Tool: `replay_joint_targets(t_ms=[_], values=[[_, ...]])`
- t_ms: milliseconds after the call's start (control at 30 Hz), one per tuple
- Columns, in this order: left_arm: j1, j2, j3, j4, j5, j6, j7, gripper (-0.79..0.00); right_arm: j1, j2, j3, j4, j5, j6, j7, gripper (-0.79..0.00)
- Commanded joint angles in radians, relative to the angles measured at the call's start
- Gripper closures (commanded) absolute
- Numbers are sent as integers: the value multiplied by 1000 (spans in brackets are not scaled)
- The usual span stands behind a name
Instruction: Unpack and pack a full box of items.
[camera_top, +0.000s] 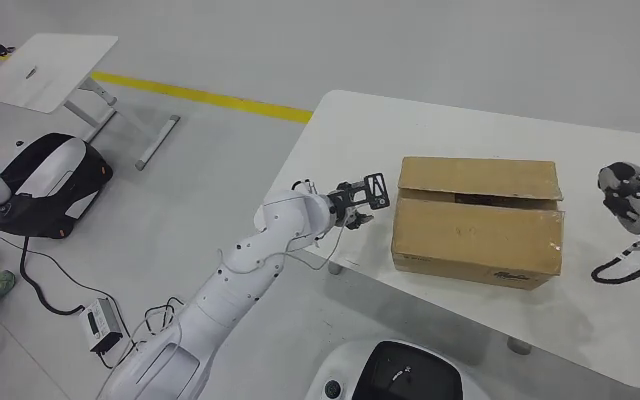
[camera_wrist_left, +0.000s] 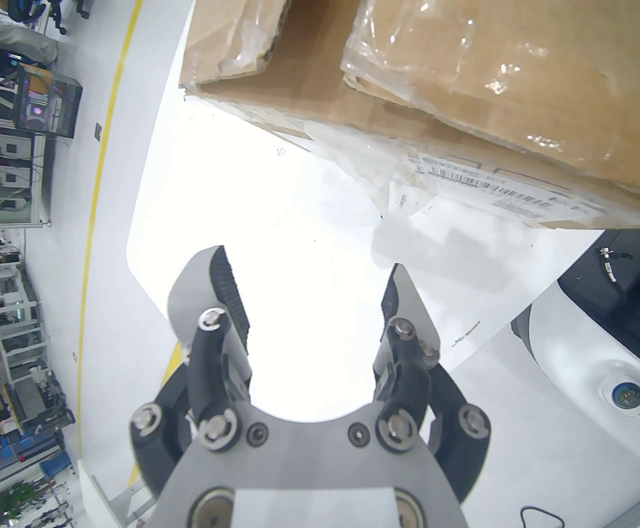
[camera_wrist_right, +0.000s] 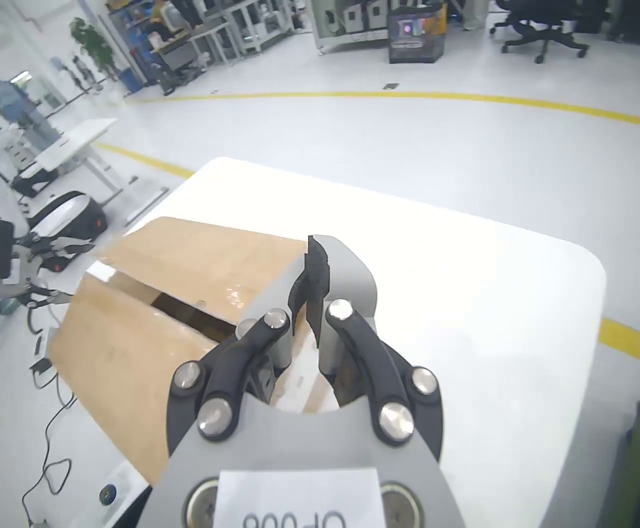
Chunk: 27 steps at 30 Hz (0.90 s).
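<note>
On the desk (camera_top: 340, 130), right of centre in the top view, sits the cardboard box (camera_top: 475, 235), its top flaps (camera_top: 478, 177) folded over with a dark slit between them. Just off the box's nine o'clock end the left pincer (camera_top: 376, 192) hovers, spread wide and empty; near three o'clock the right pincer (camera_top: 620, 192) hangs pinched together on nothing. A full box is probably heavy; the board looks stiff, the flaps bendable, the clear film (camera_wrist_left: 480, 60) slippery. A flap's free edge at the slit seems the best hold
</note>
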<state>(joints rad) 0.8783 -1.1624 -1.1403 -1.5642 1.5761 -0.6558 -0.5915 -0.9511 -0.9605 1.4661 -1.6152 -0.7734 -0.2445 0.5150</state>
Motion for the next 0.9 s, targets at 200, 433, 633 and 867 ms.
replay_joint_targets(t_ms=[200, 433, 633, 867], values=[[-62, -21, 62, 106, -58, 23, -20, 0, -83, 1, -24, 11, -161, 14, -84, 0], [-109, -37, 107, 171, -134, -25, 23, 0, -140, -1, -33, -7, -200, 3, -110, 0], [-149, -50, 156, 194, -104, -17, 105, 0, -185, -1, -25, -41, -191, -6, -93, 0], [-183, -60, 186, 221, -84, -19, 179, 0, -267, 5, 26, -111, -182, -33, -84, 0]])
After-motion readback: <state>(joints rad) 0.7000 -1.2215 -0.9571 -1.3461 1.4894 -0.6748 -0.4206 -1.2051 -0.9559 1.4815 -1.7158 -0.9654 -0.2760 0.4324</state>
